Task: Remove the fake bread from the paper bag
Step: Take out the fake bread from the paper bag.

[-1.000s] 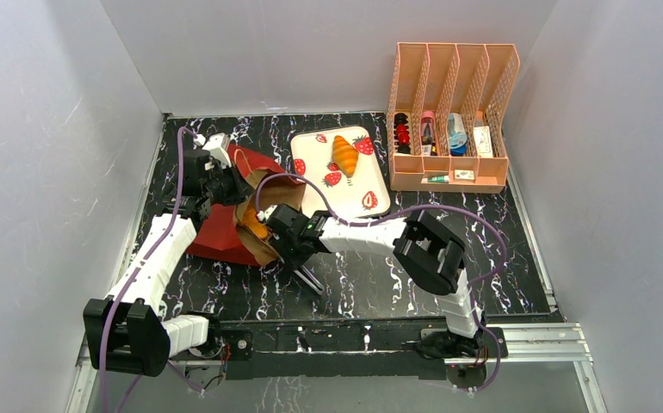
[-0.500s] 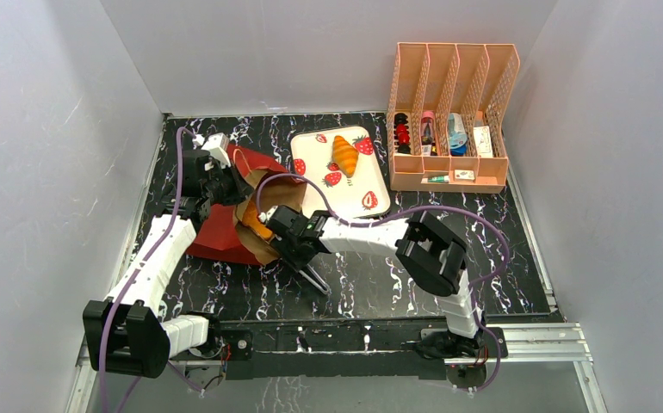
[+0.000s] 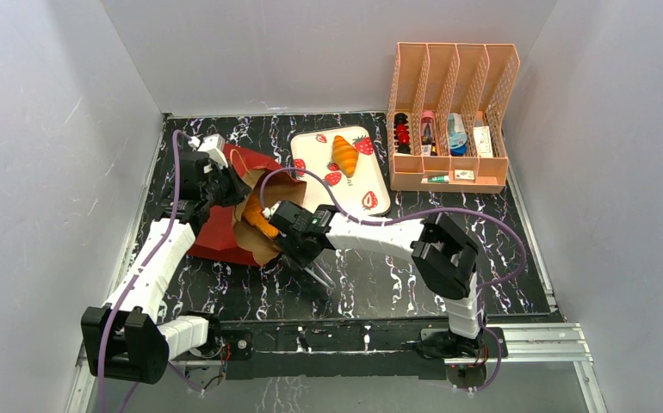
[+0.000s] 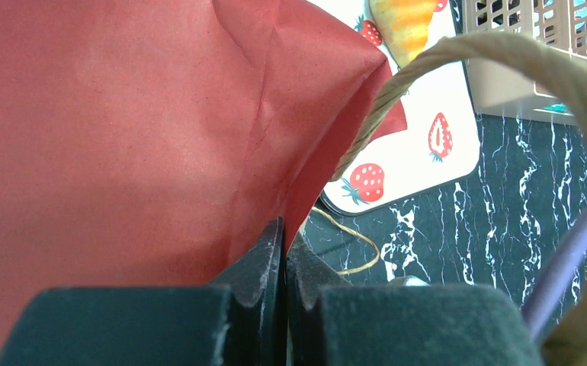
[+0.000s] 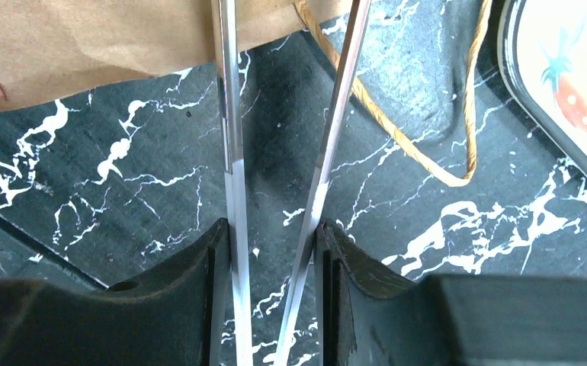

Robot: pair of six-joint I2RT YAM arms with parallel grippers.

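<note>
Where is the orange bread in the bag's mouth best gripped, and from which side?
Probably the exposed end of the orange bread, across its width. Come from the right through the open mouth: the paper bag lies on its side, its walls hiding the rest.

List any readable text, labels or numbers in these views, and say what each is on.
Nothing reads legibly in any view.
Any labels on the small packages in the peach slotted plastic organizer are too small to read.
The white strawberry-print tray has pictures only, no words.
No print shows on the brown and red paper bag.
No marking shows on the shiny metal tongs.
</note>
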